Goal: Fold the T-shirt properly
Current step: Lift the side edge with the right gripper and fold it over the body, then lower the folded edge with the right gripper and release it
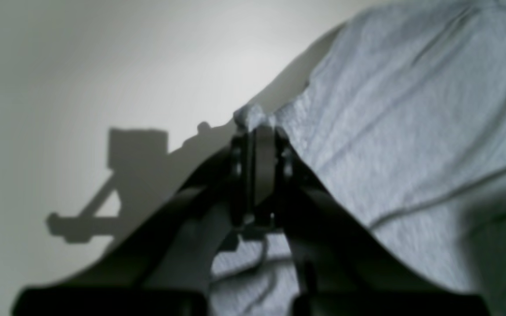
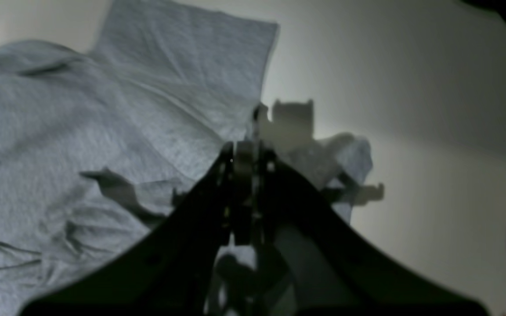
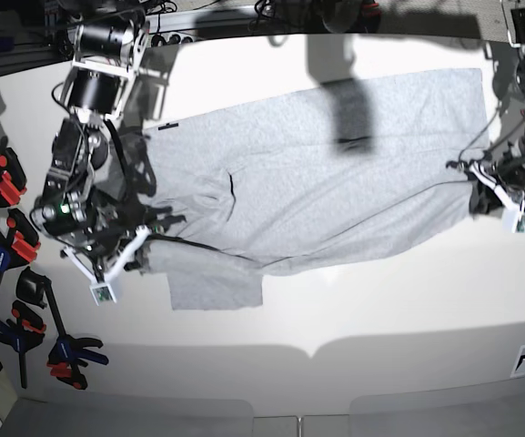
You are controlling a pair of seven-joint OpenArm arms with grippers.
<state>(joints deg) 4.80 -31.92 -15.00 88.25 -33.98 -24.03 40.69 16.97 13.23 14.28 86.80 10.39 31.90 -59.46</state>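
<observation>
Left gripper (image 1: pixel 259 127): your jaws are pressed together, pinching a small nub of the T-shirt's (image 3: pixel 335 191) edge. In the base view this gripper sits at 3 o'clock, at the cloth's far end.
Right gripper (image 2: pixel 253 151): its jaws are also pressed together; a bunch of grey fabric seems caught at the tips, though blur hides the exact hold. In the base view it sits at 9 o'clock, beside a sleeve (image 3: pixel 217 287).
T-shirt: light grey, lying plain side up across the middle of the white table (image 3: pixel 408 309), stretched from 9 to 3 o'clock, with one sleeve hanging toward 6 o'clock.
Why held so: two opposite pinches likely let you pull the cloth taut, or lift one edge over for a fold.
Surroundings: black-and-orange clamps (image 3: pixel 12 237) lie at 8 o'clock, well apart from the shirt.
</observation>
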